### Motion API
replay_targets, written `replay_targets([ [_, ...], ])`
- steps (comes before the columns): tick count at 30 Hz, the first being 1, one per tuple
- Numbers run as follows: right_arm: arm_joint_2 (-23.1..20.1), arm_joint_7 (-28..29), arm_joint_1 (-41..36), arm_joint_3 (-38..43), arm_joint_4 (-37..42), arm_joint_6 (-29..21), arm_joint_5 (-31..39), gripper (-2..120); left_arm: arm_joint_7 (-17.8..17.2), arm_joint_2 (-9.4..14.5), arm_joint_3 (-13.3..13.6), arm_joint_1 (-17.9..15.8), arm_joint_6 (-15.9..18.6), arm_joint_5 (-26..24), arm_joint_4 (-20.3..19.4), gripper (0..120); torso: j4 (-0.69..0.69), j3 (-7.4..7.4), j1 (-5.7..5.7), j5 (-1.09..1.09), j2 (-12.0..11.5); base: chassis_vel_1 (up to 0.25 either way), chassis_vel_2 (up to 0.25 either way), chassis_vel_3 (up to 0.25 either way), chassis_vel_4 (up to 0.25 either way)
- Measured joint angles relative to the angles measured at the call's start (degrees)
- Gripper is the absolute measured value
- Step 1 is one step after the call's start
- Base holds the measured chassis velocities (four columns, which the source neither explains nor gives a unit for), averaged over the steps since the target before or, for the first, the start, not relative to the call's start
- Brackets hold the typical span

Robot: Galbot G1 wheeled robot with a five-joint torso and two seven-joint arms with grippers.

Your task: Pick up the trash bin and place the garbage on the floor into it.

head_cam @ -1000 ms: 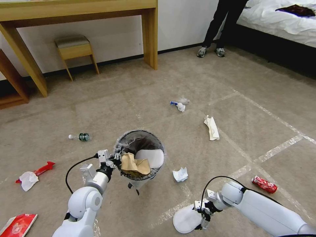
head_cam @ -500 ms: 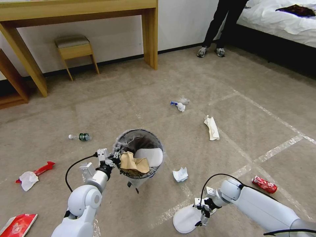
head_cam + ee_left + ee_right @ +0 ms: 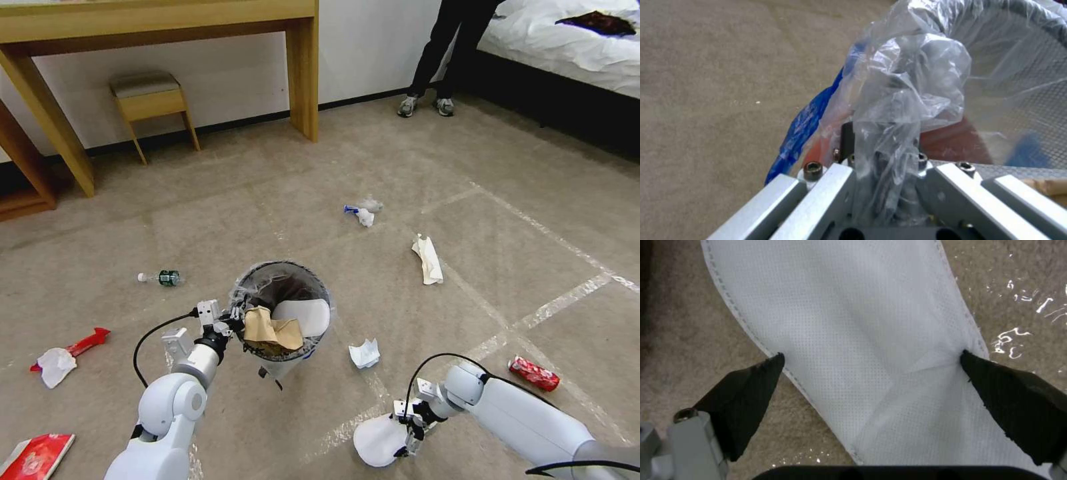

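The trash bin (image 3: 321, 292), with a grey rim and a clear liner, hangs just above the floor (image 3: 467, 153). My left gripper (image 3: 235, 321) is shut on its left rim; in the left wrist view the crinkled liner (image 3: 907, 100) is bunched between the fingers of my left gripper (image 3: 889, 160). Inside the bin lie a brown paper bag (image 3: 270, 331) and a white slipper (image 3: 305, 316). Low at the front right, my right gripper (image 3: 407, 437) is open over another white slipper (image 3: 373, 441). Its black fingertips (image 3: 751, 390) straddle that slipper (image 3: 853, 333).
Litter lies around on the carpet: a small bottle (image 3: 162, 277), a red wrapper with tissue (image 3: 63, 355), a red packet (image 3: 37, 457), a tissue (image 3: 365, 353), a white wrapper (image 3: 428, 259), a crushed red can (image 3: 534, 373). A desk (image 3: 301, 73), a stool (image 3: 150, 100) and a bed (image 3: 567, 47) stand at the back.
My right arm has sunk slightly, bringing its open gripper closer down over the slipper on the floor. The bin and my left gripper have stayed put.
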Motion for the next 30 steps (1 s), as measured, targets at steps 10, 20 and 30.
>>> replay_targets([
  [10, 1.4, 0.1, 0.0, 1.1, -2.0, 0.6, -0.9, 75, 0.0, -0.3, 0.0, 1.0, -0.1, 0.5, -0.5, 1, -0.01, -0.02, 0.00, -0.04, 0.0, 0.000, 0.000, 0.000, 0.000],
  [20, 0.7, 1.8, -0.2, 1.5, -1.1, 0.6, -1.3, 41, 0.0, -0.4, 0.2, 1.2, -0.1, 0.7, -1.0, 1, 0.07, 0.02, 0.00, 0.10, 0.0, 0.000, 0.000, 0.000, 0.000],
  [30, 0.5, 2.2, -0.6, 1.6, -0.5, 0.3, -1.5, 6, -0.1, -0.1, 0.3, 0.9, -0.1, 0.7, -0.8, 1, 0.08, 0.05, 0.02, 0.18, -0.1, 0.000, 0.000, 0.000, 0.000],
])
